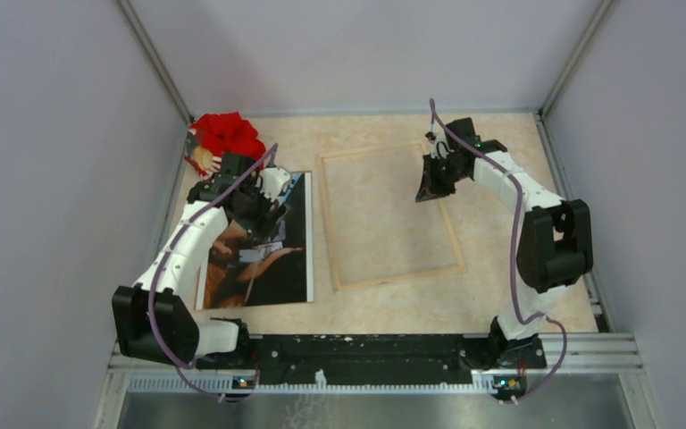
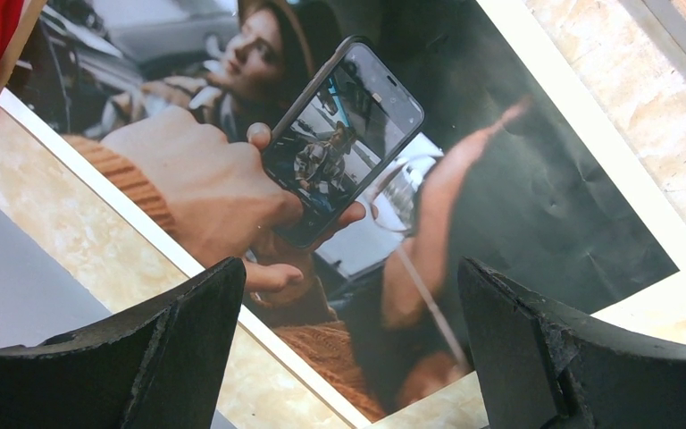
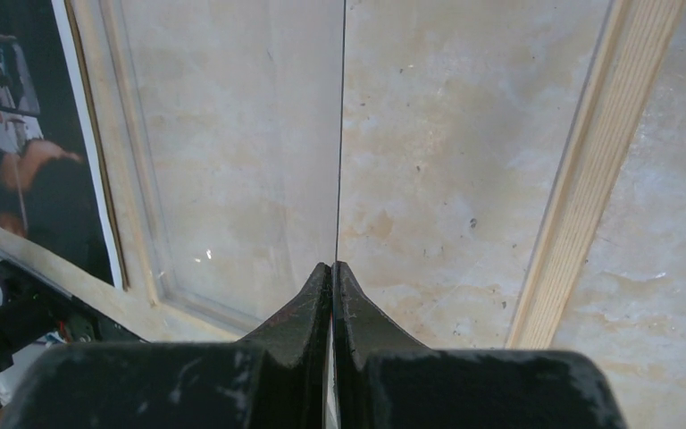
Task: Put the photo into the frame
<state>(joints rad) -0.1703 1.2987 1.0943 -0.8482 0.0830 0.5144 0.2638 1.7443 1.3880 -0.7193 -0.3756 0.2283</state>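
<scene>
The glossy, dark, white-bordered rectangular photo (image 1: 277, 277) lies face up on the beige marbled tabletop (image 1: 482, 295). Its right edge is just beside the thin light-wood rectangular frame (image 1: 402, 275), which lies flat. The left gripper (image 2: 350, 268) gapes wide over the photo; the right gripper (image 3: 333, 266) is pinched closed above the frame.

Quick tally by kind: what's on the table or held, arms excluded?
Glossy rectangular photo print: 1
Thin-railed light-wood rectangular frame: 1
Thin clear sheet, seen edge-on, apparently pinched in the right gripper: 1
Red crumpled bundle: 1
Total: 4
</scene>
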